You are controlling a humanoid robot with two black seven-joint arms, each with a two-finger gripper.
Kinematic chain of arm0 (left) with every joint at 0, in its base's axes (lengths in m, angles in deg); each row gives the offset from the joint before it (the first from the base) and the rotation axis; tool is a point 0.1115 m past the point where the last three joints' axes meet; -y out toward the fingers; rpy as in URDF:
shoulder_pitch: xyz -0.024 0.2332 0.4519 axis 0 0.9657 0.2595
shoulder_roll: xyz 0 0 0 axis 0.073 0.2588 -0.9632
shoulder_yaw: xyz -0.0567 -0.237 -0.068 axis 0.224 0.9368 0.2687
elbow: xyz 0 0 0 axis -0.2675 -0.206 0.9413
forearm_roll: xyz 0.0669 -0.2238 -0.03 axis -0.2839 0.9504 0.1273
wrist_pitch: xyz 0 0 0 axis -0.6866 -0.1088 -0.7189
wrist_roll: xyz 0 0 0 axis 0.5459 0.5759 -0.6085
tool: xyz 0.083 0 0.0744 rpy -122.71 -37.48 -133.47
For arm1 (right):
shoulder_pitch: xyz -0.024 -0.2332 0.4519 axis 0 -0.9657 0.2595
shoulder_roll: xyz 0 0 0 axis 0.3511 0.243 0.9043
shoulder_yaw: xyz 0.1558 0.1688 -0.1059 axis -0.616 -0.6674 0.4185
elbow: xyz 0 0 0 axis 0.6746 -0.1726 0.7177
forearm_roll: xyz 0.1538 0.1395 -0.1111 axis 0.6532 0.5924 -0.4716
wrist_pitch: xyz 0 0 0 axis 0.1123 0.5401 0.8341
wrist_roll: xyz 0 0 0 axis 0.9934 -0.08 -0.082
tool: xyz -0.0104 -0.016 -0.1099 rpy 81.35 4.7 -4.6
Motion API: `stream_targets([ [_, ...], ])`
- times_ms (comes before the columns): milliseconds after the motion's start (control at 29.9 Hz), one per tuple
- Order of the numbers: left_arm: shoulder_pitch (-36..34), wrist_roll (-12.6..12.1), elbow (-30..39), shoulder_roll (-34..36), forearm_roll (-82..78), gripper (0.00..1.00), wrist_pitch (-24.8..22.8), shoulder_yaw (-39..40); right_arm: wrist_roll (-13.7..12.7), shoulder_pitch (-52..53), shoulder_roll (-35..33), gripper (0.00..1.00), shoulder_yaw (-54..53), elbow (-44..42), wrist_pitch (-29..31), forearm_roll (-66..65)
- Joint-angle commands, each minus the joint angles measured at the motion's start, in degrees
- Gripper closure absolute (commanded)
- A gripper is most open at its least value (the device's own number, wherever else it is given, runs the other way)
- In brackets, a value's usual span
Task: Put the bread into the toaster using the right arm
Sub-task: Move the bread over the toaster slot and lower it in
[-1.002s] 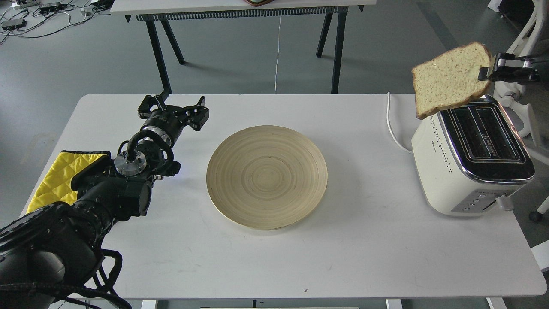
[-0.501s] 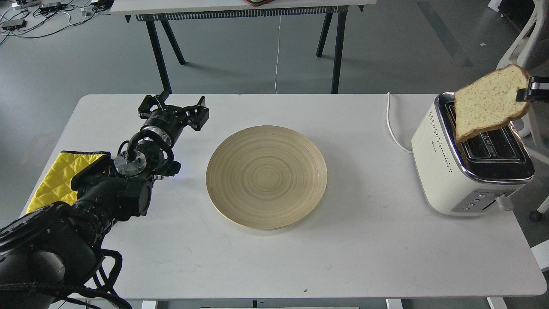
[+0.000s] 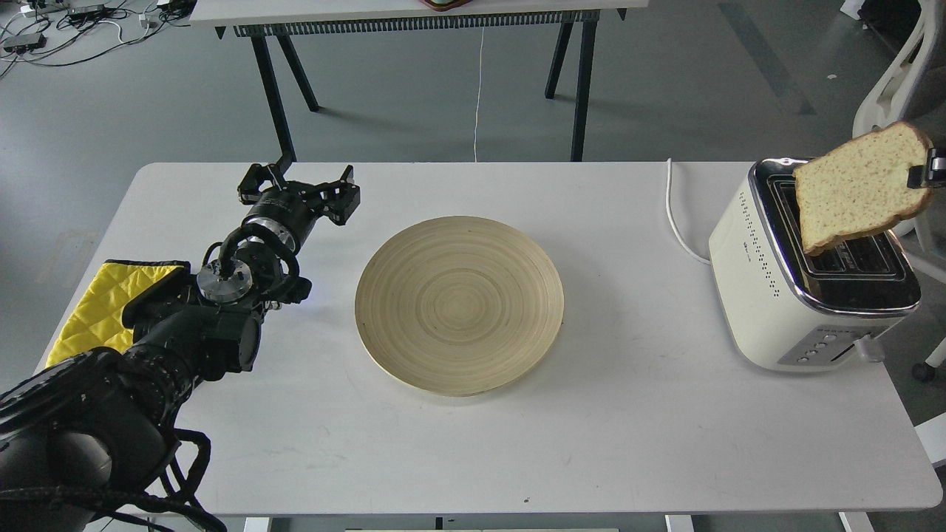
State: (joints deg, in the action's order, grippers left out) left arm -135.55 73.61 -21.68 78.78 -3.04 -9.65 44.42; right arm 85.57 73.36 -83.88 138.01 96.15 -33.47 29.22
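The bread (image 3: 857,188) hangs in the air over the toaster (image 3: 805,273), tilted, its lower edge low over the chrome top and the two slots, though we cannot tell whether it touches. Our right gripper (image 3: 933,168) shows only as a dark tip at the frame's right edge, clamped on the slice's right crust. We judge this to be the alignment step: the slice is carried but not yet in a slot. Next it needs turning upright and parallel to a slot, then lowering before release. Further out, a wooden plate (image 3: 459,304) sits bare at the centre of the white table (image 3: 635,443). Our left gripper (image 3: 299,188) rests over the table's left side, jaws apart, holding nothing.
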Motion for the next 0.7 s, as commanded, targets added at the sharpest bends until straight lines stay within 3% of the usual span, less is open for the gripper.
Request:
stream_targets([
  [0, -0.01, 0.03, -0.02, 0.0, 0.0, 0.0, 0.0, 0.0, -0.16, -0.07, 0.04, 0.99, 0.17, -0.03, -0.01, -0.23],
  [668, -0.01, 0.03, -0.02, 0.0, 0.0, 0.0, 0.0, 0.0, -0.16, 1.51, -0.05, 0.99, 1.48, -0.2, -0.63, -0.06],
])
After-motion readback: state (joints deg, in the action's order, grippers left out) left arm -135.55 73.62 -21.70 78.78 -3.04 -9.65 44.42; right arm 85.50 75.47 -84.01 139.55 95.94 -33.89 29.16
